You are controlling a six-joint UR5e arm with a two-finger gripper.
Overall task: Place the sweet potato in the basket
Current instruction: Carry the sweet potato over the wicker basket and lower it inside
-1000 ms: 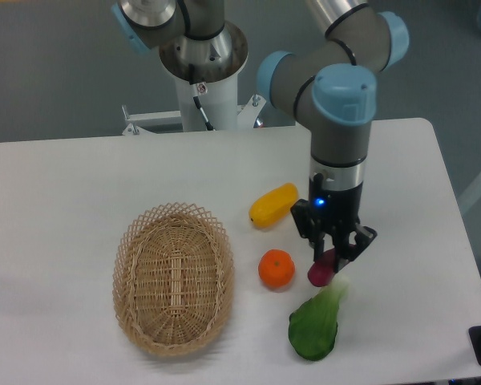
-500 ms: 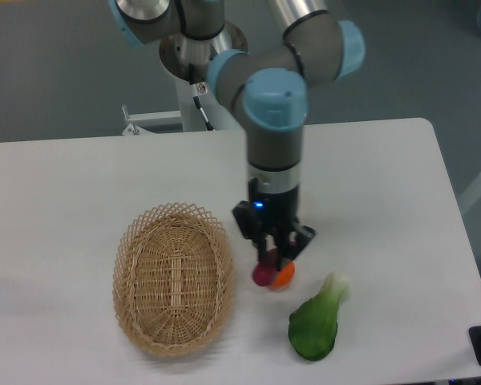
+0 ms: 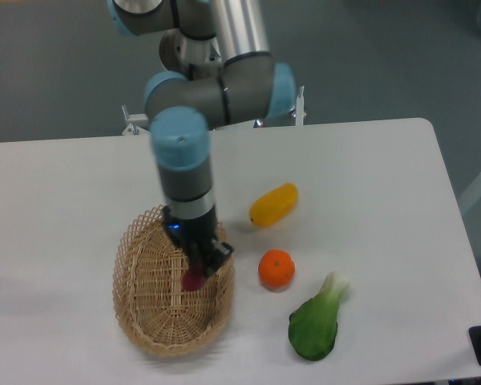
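The arm is bent down from its base at the back, with the wrist held vertical and the tool [image 3: 199,269] pointed straight down over the basket [image 3: 141,301]. A blue light is lit on the wrist just above the fingers. The tool is closed on the sweet potato [image 3: 194,279], which is gripped at its upper end; its lower tip hangs inside the basket's rim, over the right half. Contact with the basket floor cannot be confirmed. The basket sits on the white surface [image 3: 385,176]. To its right an orange [image 3: 276,269], a yellow oblong fruit [image 3: 273,204] and a green leafy vegetable [image 3: 315,323] are seen. No readable labels or writing are visible.
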